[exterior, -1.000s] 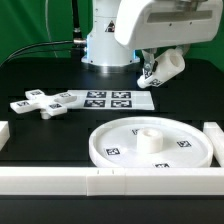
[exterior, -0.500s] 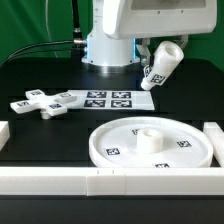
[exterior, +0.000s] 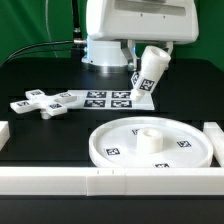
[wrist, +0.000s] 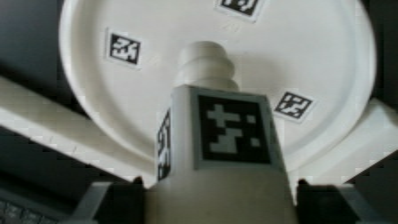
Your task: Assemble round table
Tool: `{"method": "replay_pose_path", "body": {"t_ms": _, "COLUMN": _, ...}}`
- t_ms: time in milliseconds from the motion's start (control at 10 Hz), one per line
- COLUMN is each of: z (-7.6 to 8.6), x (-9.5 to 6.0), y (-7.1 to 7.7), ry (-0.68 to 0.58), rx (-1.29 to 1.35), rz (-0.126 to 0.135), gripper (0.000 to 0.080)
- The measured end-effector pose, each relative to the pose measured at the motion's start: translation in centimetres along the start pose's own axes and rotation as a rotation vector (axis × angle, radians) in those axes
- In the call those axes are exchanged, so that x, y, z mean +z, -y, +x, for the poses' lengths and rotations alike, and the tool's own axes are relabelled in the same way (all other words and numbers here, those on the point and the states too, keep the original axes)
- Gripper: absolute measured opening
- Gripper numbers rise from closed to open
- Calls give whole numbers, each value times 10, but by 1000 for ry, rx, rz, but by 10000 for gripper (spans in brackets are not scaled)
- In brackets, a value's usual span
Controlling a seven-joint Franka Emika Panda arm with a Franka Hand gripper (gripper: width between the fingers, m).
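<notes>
The large rimmed round disc (exterior: 150,145) lies on the black table in front of the arm, with a raised hub at its middle. My gripper (exterior: 152,55) is shut on the short cylindrical post (exterior: 146,76), which hangs tilted in the air above the marker board (exterior: 108,99), behind the disc. In the wrist view the post (wrist: 217,130) fills the middle between both fingers (wrist: 107,205), its tag facing the camera, and the disc (wrist: 125,90) lies beyond its tip. The cross-shaped four-armed piece (exterior: 42,102) lies flat at the exterior view's left.
Long white border rails (exterior: 110,180) run along the front edge, with short rail ends at the exterior view's left (exterior: 4,132) and right (exterior: 214,135). The robot's base (exterior: 105,50) stands behind the marker board.
My gripper has moved toward the exterior view's left and forward with the post in it. The post has swung from nearly level to a steeper, more upright tilt.
</notes>
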State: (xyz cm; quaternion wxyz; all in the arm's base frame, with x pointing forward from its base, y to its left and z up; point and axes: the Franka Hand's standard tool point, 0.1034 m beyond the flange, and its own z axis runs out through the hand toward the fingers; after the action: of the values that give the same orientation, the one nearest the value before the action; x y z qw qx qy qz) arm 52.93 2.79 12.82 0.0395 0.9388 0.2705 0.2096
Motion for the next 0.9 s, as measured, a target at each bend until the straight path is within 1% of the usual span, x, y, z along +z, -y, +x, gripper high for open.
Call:
{"method": "replay_pose_path", "body": {"t_ms": 100, "z": -4, "x": 1, "y": -9, "ry": -56, "rx": 5, "rz": -44, "gripper": 407}}
{"method": "replay_pose_path", "body": {"t_ms": 200, "z": -13, "x": 3, "y": -16, "ry": -92, "rx": 5, "rz": -71, "gripper": 407}}
{"method": "replay_pose_path", "body": {"t_ms": 300, "z": -14, "x": 6, "y": -11, "ry": -71, "rx": 11, "rz": -50, "gripper": 407}}
{"method": "replay_pose_path", "body": {"t_ms": 400, "z": -10, "x": 9, "y": -8, "ry": -73, "rx": 14, "rz": -43, "gripper": 407}}
{"method": "replay_pose_path", "body": {"t_ms": 500, "z": -6, "x": 17, "y": -11, "ry": -66, "rx": 17, "rz": -32, "gripper": 407}}
{"method": "replay_pose_path", "body": {"t_ms": 600, "z": 7, "x": 26, "y": -18, "ry": -98, "rx": 8, "rz": -34, "gripper": 407}}
{"method": "replay_pose_path", "body": {"t_ms": 700, "z": 7, "x": 29, "y": -18, "ry": -98, "rx": 12, "rz": -30, "gripper": 407}}
{"method": "replay_pose_path", "body": {"t_ms": 900, "z": 6, "x": 29, "y": -17, "ry": -97, "rx": 11, "rz": -29, "gripper": 407}}
